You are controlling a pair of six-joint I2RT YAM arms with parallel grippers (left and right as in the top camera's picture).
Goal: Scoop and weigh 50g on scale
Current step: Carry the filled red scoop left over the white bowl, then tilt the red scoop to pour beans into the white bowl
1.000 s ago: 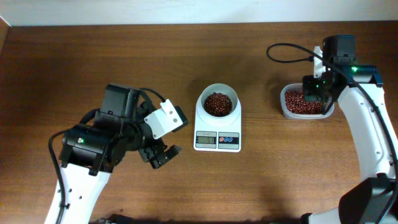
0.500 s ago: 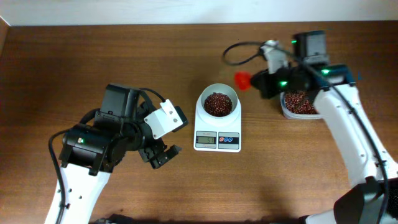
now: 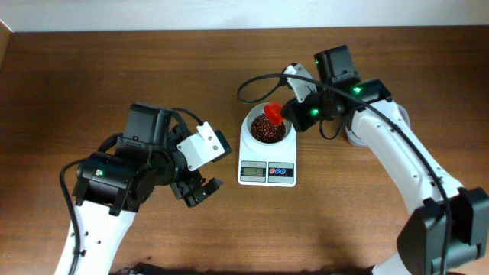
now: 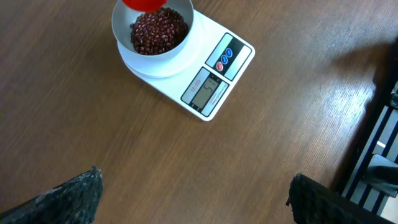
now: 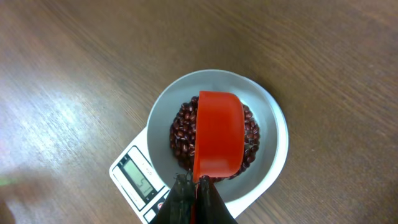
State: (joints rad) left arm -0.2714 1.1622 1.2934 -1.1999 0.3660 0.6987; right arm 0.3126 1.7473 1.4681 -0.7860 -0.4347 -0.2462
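**A:** Brown wooden surface (image 3: 153, 69), and the scale (image 3: 267, 173) sits in the middle of it with its white bowl (image 3: 250, 121) on top.

**B:** The beans (image 5: 181, 134) are heaped in that bowl, dark red-brown. Right over them hangs a red scoop (image 5: 217, 140), its back turned up to the wrist camera.

**A:** The right pincer (image 5: 196, 198) is clamped tight on that scoop!

**B:** And the left pincer (image 3: 197, 191)? Spread wide, holding nothing, well apart from the scale.

**A:** There are digits on the display, and one of them is a 5.
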